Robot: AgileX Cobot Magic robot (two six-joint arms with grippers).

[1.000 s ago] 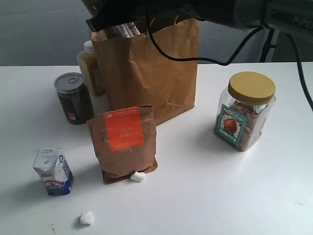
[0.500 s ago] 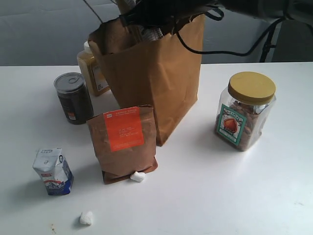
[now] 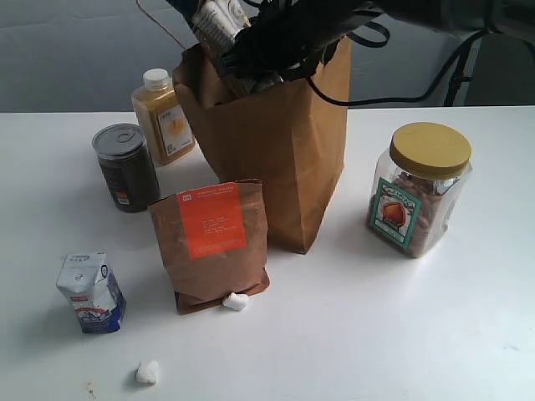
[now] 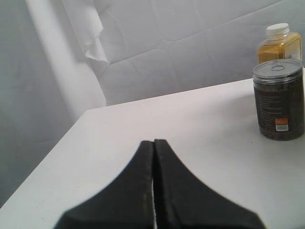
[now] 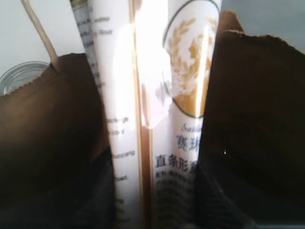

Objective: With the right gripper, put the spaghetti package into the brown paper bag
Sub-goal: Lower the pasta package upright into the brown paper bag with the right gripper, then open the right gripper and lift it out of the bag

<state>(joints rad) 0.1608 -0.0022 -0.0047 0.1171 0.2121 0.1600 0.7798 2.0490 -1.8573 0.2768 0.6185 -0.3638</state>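
The tall brown paper bag (image 3: 276,150) stands at the middle back of the table, its mouth open. My right gripper (image 3: 272,46) hangs in that mouth, reaching in from the upper right, opening around the spaghetti package (image 3: 219,17). The package's upper end leans out to the left above the bag's rim. In the right wrist view the cream-white spaghetti package (image 5: 157,95), with gold emblem and print, runs between my dark fingers (image 5: 102,191), and the brown paper bag walls (image 5: 252,105) rise on both sides of my right gripper (image 5: 155,200). My left gripper (image 4: 153,144) is shut and holds nothing.
A brown pouch with an orange label (image 3: 213,242) stands just in front of the bag. A dark can (image 3: 125,167) and a yellow bottle (image 3: 165,117) stand left of it, a yellow-lidded jar (image 3: 420,188) right. A small carton (image 3: 90,292) and two white lumps (image 3: 147,372) lie front left.
The bag has slid and turned to the right, uncovering the yellow bottle. My right arm moved right with it, and the package now sits lower in the bag.
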